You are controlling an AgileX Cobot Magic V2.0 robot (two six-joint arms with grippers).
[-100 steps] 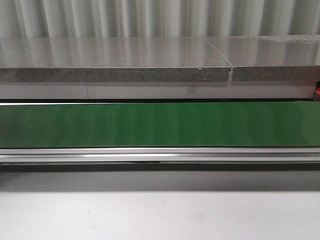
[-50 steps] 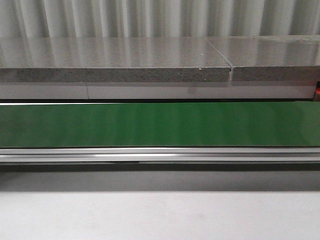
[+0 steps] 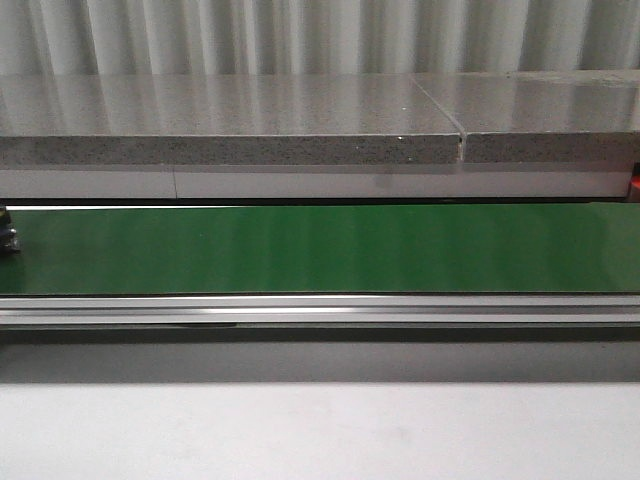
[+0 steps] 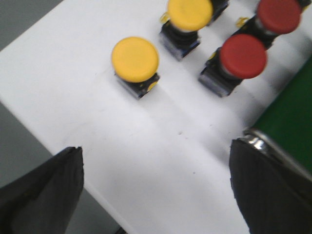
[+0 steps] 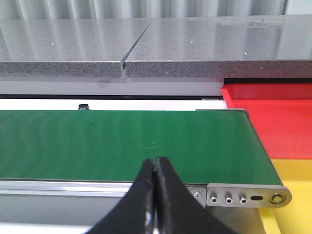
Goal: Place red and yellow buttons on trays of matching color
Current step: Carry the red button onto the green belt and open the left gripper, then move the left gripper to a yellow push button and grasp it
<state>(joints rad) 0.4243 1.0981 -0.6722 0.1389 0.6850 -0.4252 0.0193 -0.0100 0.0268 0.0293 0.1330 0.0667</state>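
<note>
In the left wrist view, two yellow buttons point(image 4: 135, 59) point(image 4: 189, 13) and two red buttons point(image 4: 243, 56) point(image 4: 279, 14) stand upright on black bases on a white surface point(image 4: 161, 146). My left gripper point(image 4: 156, 195) hangs open above bare white surface short of them, with nothing between its fingers. In the right wrist view, my right gripper point(image 5: 155, 165) is shut and empty over the near rail of the green belt point(image 5: 122, 141). A red tray point(image 5: 278, 122) and a yellow tray point(image 5: 292, 217) lie past the belt's end. Neither tray holds a button in the part I see.
The green belt point(image 3: 320, 248) runs across the front view, with a metal rail point(image 3: 320, 308) along its near side. A grey stone ledge point(image 3: 230, 120) stands behind it. A small dark object point(image 3: 8, 235) shows at the belt's left edge; I cannot tell what it is.
A small dark object has come into view at the left edge of the belt in the front view. A dark mark under the rail has slid leftward.
</note>
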